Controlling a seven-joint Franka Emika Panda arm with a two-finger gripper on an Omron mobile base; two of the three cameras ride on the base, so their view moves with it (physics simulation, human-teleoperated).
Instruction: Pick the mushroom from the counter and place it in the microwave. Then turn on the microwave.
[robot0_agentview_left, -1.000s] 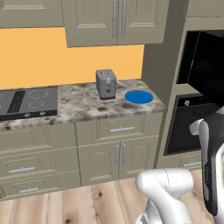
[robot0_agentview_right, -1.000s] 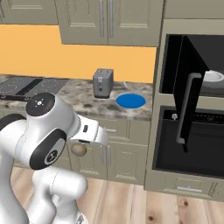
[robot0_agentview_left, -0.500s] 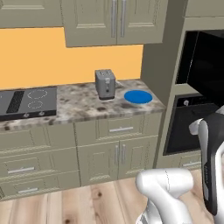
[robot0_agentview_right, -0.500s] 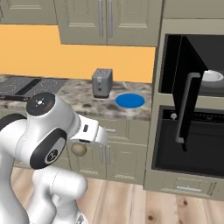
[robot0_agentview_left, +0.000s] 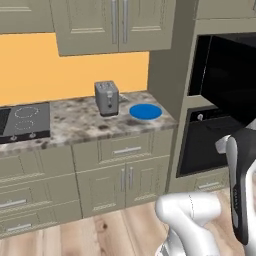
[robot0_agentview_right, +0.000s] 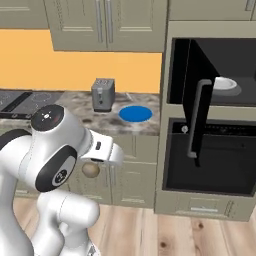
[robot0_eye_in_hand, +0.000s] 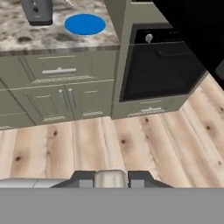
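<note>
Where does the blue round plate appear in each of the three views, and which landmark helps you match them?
Left base view: the blue plate lies right of centre, at the right end of the counter.
Right base view: the blue plate sits near centre.
Hand view: the blue plate is at the top, left of centre.
Shared landmark: the toaster, just left of it.

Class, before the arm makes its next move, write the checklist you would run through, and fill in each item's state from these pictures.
1. Mushroom held between the fingertips of the hand: ok.
2. Microwave open, with its door handle swung out: ok.
3. Free room inside beside the white dish: cannot tell.
4. Hand raised to the microwave's opening: not ok, it is low, in front of the cabinets.
5. Keypad in sight for switching on: cannot tell.
</note>
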